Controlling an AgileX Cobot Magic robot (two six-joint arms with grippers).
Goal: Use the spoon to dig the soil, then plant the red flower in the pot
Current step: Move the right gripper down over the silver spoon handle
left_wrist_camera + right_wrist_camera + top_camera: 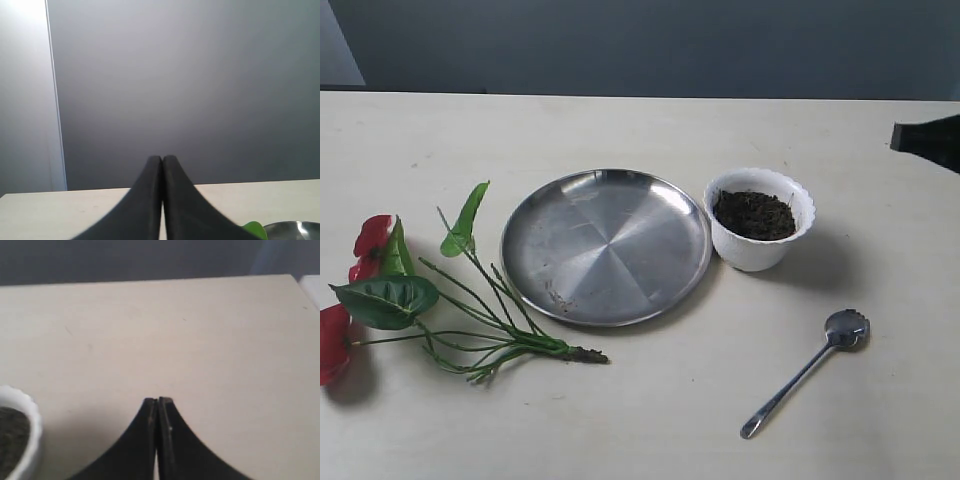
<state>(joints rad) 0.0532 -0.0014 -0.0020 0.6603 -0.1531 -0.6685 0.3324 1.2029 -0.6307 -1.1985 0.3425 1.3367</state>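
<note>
The white scalloped pot (760, 220) stands right of centre, filled with dark soil (754, 214). Near the front right lies the silver spoon (807, 370), bowl toward the pot, handle toward the front edge. The red flower (415, 295) lies on its side at the left, blooms at the far left, stems pointing right. My right gripper (158, 400) is shut and empty, hovering beyond the pot (20, 432); its dark tip (926, 140) shows at the right edge. My left gripper (162, 158) is shut, empty, above the table, with a green leaf (255, 230) beside it.
A large round steel plate (606, 245) lies between the flower and the pot; its rim (295, 229) shows in the left wrist view. A dark wall runs behind the pale table (650, 410).
</note>
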